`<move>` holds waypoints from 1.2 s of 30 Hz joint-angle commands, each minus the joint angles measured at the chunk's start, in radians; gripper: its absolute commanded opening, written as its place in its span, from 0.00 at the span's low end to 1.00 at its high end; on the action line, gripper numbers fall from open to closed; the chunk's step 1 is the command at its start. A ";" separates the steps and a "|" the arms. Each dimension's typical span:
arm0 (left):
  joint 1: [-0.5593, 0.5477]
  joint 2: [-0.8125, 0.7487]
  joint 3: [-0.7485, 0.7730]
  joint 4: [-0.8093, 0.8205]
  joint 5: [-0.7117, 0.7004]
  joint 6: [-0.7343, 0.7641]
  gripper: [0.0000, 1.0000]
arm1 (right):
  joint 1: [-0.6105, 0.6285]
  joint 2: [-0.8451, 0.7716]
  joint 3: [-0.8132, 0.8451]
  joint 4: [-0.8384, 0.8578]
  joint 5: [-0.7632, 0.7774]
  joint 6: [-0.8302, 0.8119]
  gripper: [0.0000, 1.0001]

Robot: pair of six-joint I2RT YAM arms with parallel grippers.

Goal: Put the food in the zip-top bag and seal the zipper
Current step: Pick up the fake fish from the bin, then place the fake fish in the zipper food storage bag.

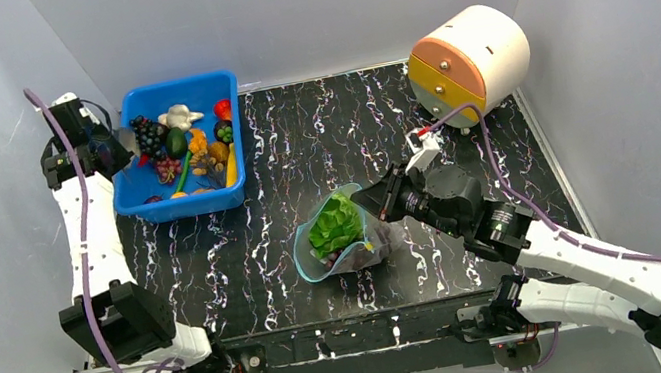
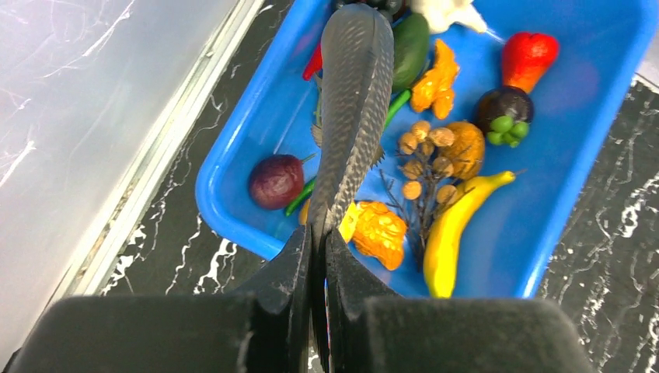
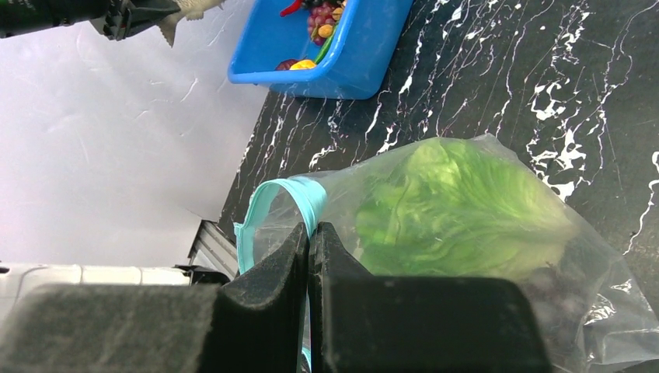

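Right wrist view gives you the bag (image 3: 342, 194) close up: clear, thin, crinkly film lying on its side on the desk (image 3: 482, 70). The lettuce (image 3: 458, 210) is inside, and a dark lump deeper in is likely the grapes (image 3: 563, 284). Your right tool (image 3: 311, 233) has its fingers pressed together on the teal zipper (image 3: 299, 190) at the mouth, so it is clamped on the bag's rim. Expect the film to be light, limp and slippery. It will fold and slide rather than hold a shape, and the mouth gapes only where it is held up. The zipper strip is the one stiffer part, so take hold there, as you do now, not on the film over the lettuce.

Left wrist view shows what the others barely do. Your left tool (image 2: 319, 233) is clamped on a grey fish (image 2: 353, 116), gripped by its narrow end and held over the blue bin (image 2: 233, 210) of other toys. The fish looks rigid, light and textured, so a firm pinch should hold, though the long body may swing.

Top view alone shows you the layout: the bin is at the far left and the bag mid-desk, well apart, with the bag's mouth turned toward the left side. It hides the pinch on the zipper, which only the right wrist view settles.
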 commanded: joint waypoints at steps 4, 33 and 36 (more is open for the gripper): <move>-0.066 -0.065 0.050 0.001 0.209 -0.050 0.00 | -0.002 0.056 0.145 0.010 0.037 0.034 0.00; -0.599 -0.289 0.021 -0.063 0.687 0.050 0.00 | -0.005 0.203 0.273 0.013 0.533 -0.062 0.00; -0.600 -0.280 0.019 -0.100 0.721 0.036 0.00 | -0.005 0.195 0.266 0.011 0.541 -0.060 0.00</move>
